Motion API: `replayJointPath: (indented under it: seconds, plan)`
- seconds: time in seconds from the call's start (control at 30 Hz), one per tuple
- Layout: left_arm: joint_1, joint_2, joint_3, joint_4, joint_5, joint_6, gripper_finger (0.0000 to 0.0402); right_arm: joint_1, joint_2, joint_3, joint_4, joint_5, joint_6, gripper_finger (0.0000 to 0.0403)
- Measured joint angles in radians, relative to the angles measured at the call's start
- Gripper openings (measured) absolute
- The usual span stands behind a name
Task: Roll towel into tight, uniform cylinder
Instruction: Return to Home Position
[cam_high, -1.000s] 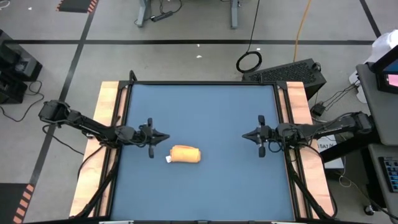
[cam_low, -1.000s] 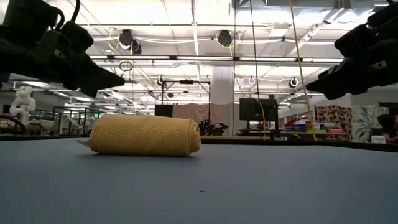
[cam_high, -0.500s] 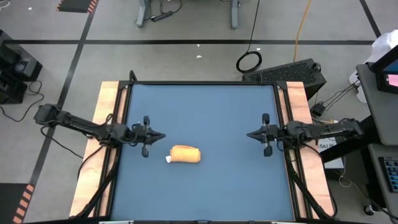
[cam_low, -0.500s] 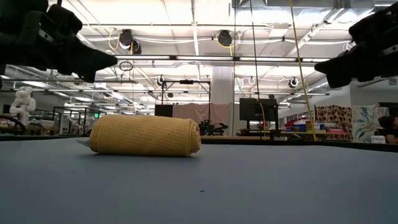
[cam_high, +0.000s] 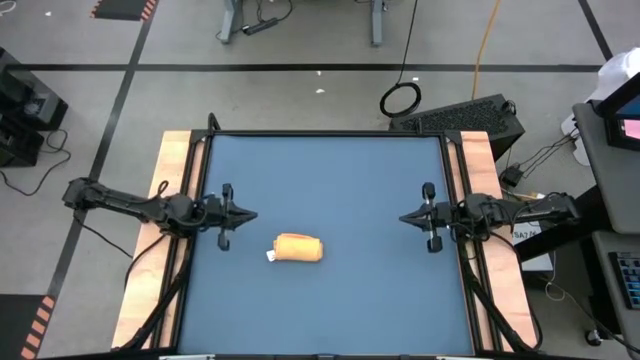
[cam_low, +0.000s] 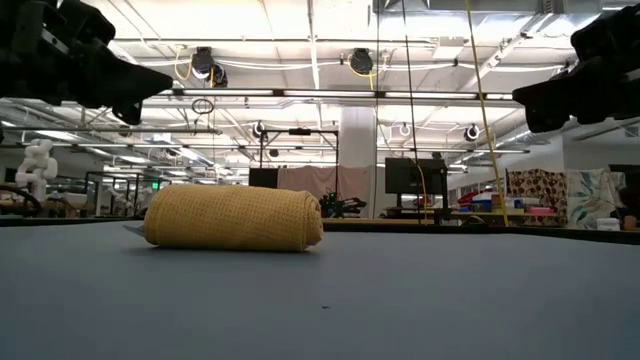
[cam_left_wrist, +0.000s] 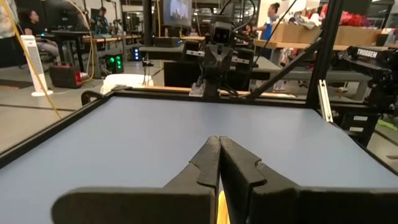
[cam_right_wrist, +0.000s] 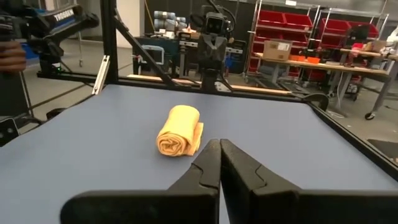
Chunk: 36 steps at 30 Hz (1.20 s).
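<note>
Rolled towel (cam_high: 299, 248) is lying nearer the left edge of the desk (cam_high: 330, 170); left jaws and right jaws are hanging clenched, empty, at its sides. Home them high, clear.

The towel (cam_high: 298, 248) lies on the table (cam_high: 330, 170) between the left gripper (cam_high: 250, 216) and right gripper (cam_high: 404, 217), nearer the left.

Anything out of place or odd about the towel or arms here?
Nothing stands out. The towel lies rolled on the table, white tag at one end; the left pincer and right pincer are shut, clear of it.
</note>
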Motion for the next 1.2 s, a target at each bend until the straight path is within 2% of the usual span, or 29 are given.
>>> replayJointPath:
  seconds: [0.4, 0.57, 0.7, 1.2]
  plan:
    - [0.0, -0.21, 0.0, -0.226, 0.007, -0.006, 0.0013, 0.0, -0.069, 0.0, 0.0, -0.005, -0.048, 0.0]
    - [0.0, -0.291, 0.0, -0.285, 0.076, 0.018, 0.0013, 0.0, -0.069, 0.0, -0.008, -0.05, -0.037, 0.0]
    - [0.0, -0.354, -0.001, -0.32, 0.082, 0.027, 0.0013, 0.0, -0.069, 0.0, -0.008, -0.052, -0.025, 0.0]
    - [0.0, -0.357, -0.001, -0.33, 0.112, 0.04, 0.0013, -0.013, -0.069, 0.0, -0.009, -0.045, -0.047, 0.0]
